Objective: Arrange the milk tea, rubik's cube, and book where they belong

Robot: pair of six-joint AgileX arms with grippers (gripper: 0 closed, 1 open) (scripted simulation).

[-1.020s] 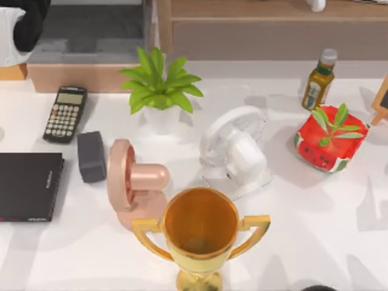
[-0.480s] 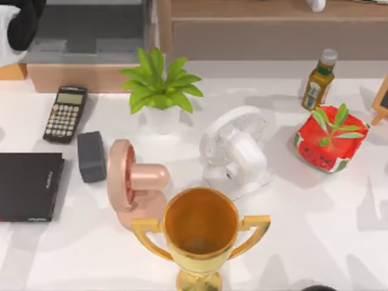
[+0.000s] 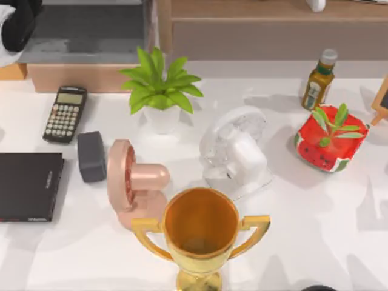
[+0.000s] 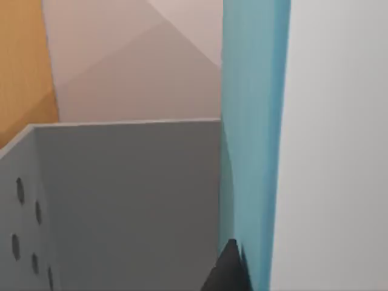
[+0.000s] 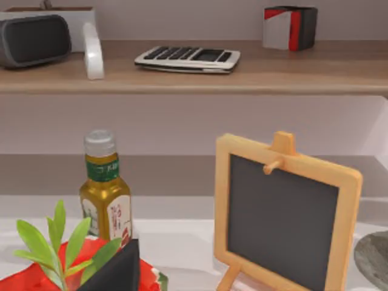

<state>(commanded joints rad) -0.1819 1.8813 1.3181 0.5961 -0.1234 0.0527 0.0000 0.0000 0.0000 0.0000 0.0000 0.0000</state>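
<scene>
Where the left arm reaches the far left corner of the top view, the left tool [image 3: 15,24] sits over a grey bin [image 3: 85,36] beyond the tabletop's [image 3: 315,242] far edge, and how far its fingers are apart cannot be told. The left wrist view shows the book [image 4: 251,121] close up, its teal-blue cover standing upright just beside the grey wall of the bin, which has small round holes; a dark fingertip [image 4: 229,270] lies against the book's cover, though a firm grip cannot be confirmed. On the tabletop, a black slab [image 3: 27,187] at the left edge carries small print too fine to read. The calculator [image 3: 65,113] lies far left, a dark grey block [image 3: 91,156] near it, then a pink fan [image 3: 133,182], a white fan [image 3: 236,151], a potted plant [image 3: 159,91] and a gold trophy [image 3: 200,233] at the near edge. The bottle [image 3: 319,79], far right, bears a green and white label whose writing cannot be made out. A watermelon pot [image 3: 330,142] stands near it, beside a small chalkboard easel [image 5: 285,212]. Open room lies near right on the tabletop. The right tool [image 5: 115,270] hangs low at the near right; its opening cannot be told.
</scene>
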